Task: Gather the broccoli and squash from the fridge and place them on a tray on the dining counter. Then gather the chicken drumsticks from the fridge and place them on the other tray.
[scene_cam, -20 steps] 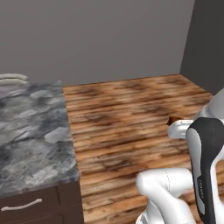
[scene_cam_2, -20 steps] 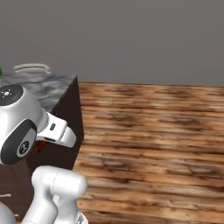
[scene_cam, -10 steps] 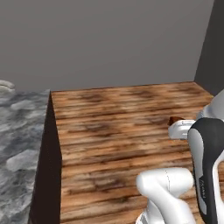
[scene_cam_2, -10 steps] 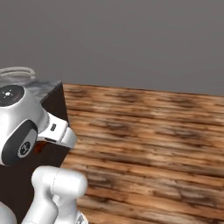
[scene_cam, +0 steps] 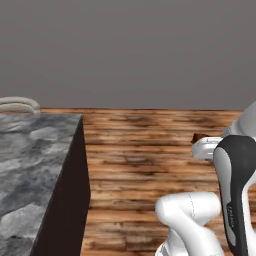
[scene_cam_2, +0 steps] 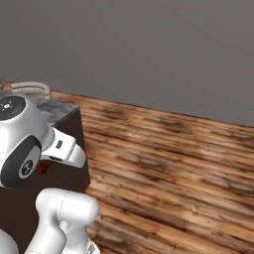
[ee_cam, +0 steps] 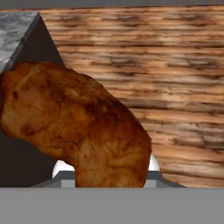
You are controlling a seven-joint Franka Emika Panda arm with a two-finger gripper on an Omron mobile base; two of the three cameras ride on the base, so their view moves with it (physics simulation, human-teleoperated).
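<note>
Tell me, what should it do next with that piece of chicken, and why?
Probably keep carrying it toward the dining counter. The chicken drumstick sits in the gripper above wooden floor, beside the counter's dark end, with no tray in sight yet, so releasing now would likely drop it.

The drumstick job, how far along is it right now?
In hand: the gripper is shut on a browned drumstick, carried above the wooden floor beside the end of the dining counter. What looks done: that piece is out of the fridge. Left: setting it on the wooden tray. Neither tray is visible, so the vegetables and any other drumsticks can't be judged.
</note>
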